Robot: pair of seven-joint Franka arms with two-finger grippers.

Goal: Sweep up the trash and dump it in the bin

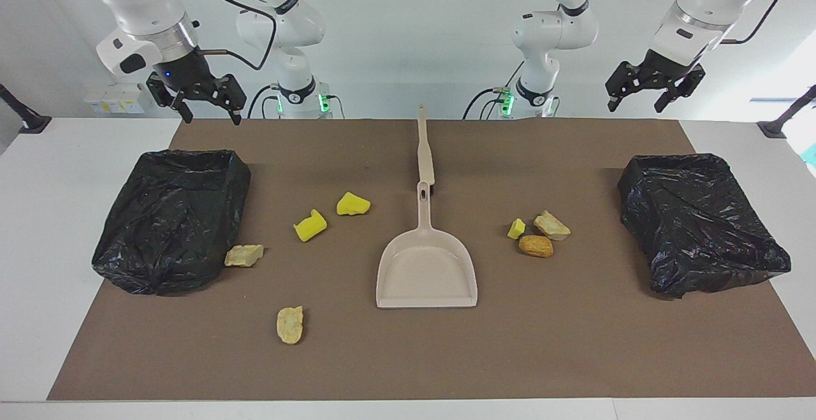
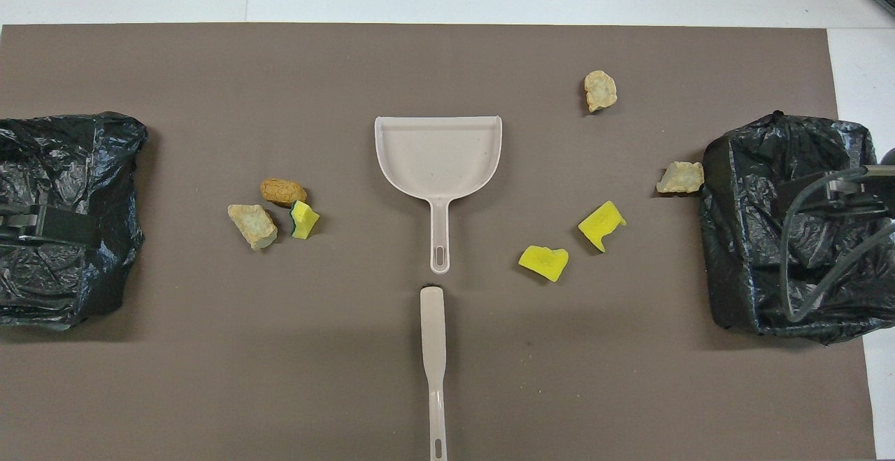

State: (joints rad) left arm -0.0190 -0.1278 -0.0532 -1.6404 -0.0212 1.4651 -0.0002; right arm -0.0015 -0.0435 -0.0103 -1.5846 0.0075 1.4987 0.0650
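Tan lump (image 1: pixel 290 324) farthest from robots; dustpan (image 1: pixel 426 270) mid-mat, trash scattered beside. Left gripper (image 1: pixel 655 88), right gripper (image 1: pixel 197 98) raised, open, empty.

Bright, even overhead light; soft short shadows, mild sheen on black bags (image 1: pixel 172 219); sharp focus.

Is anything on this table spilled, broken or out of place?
Only the trash: seven lumps scattered on the mat, three beside the dustpan toward the left arm's end, four toward the other. Both bins sit upright; nothing looks broken.
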